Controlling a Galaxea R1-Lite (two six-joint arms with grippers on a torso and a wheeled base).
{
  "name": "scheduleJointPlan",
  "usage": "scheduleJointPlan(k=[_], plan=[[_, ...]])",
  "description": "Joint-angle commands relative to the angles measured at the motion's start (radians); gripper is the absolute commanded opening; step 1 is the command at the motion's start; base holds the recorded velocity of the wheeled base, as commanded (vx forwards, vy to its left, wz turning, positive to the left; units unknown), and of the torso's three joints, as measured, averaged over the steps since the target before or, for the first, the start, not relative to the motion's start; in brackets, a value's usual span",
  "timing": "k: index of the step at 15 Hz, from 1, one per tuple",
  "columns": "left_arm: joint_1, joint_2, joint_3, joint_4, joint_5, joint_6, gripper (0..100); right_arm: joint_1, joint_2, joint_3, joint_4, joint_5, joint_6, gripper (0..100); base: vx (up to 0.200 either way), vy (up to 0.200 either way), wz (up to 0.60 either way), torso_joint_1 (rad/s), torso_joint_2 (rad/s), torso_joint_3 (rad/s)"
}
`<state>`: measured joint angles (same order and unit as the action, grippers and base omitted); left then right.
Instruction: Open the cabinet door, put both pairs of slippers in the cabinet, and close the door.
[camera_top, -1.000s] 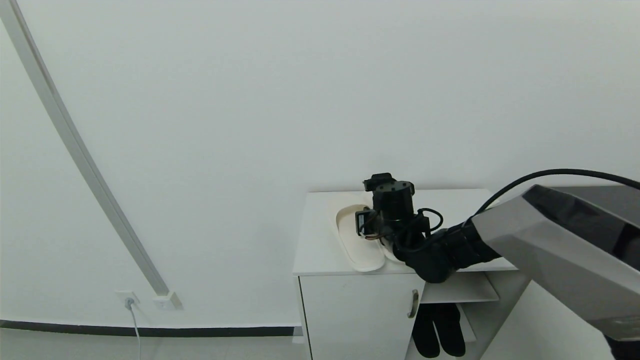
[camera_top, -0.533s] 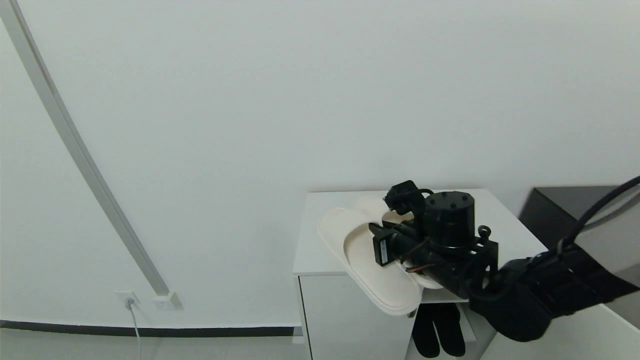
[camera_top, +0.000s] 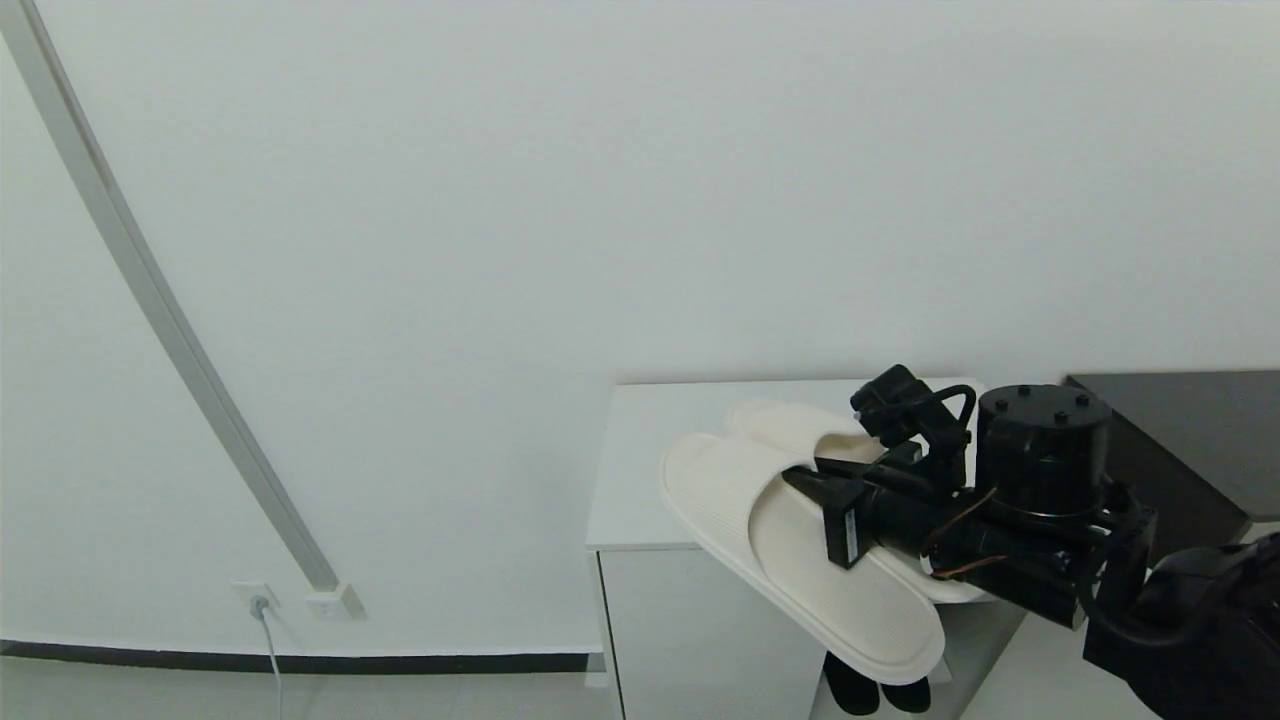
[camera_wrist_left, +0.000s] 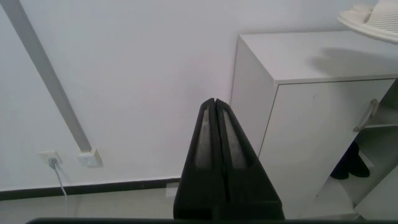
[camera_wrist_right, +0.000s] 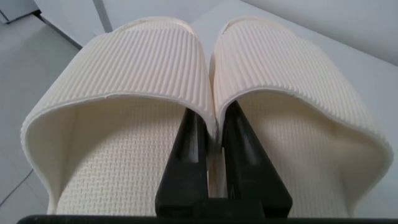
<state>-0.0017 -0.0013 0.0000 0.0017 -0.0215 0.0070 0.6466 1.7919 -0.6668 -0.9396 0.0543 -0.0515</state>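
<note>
The right gripper (camera_wrist_right: 213, 115) is pinching the pair of white slippers (camera_wrist_right: 143, 74) by their two adjoining inner walls, its fingers clamped tight on them just behind the ribbed toe covers. The pair is hanging in the air, tilted, by the front edge of the white cabinet (camera_top: 640, 480) and off its top. These look like light foam or cloth slippers, soft and bendy, so they are likely sagging away from the grip. Holding both inner walls at once near the middle is probably the best way to carry them together, though a loose squeeze could let one slide out. The left gripper (camera_wrist_left: 215, 106) is waiting low beside the cabinet with its fingers pressed together and nothing between them. Farther off, the cabinet's right side is standing open, and the black slippers (camera_top: 865, 695) are already sitting in its lower compartment. No readable writing is showing on the slippers or the cabinet.
</note>
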Motion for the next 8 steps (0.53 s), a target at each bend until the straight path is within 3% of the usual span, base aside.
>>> scheduleJointPlan(k=[1,2,8], plan=[[0.0,0.001,0.0,0.0,0.0,-0.001,0,-0.002,-0.009,0.003,0.001,-0.001,-0.001,0,0.0,0.0,0.0,0.0,0.0,0.0],[0.0,0.001,0.0,0.0,0.0,-0.001,0,-0.001,-0.005,0.003,0.001,-0.001,-0.001,0,0.0,0.0,0.0,0.0,0.0,0.0],[0.0,0.001,0.0,0.0,0.0,-0.002,0,0.002,0.001,0.003,0.001,-0.005,-0.001,0,-0.2,0.0,0.0,0.001,0.0,0.003]])
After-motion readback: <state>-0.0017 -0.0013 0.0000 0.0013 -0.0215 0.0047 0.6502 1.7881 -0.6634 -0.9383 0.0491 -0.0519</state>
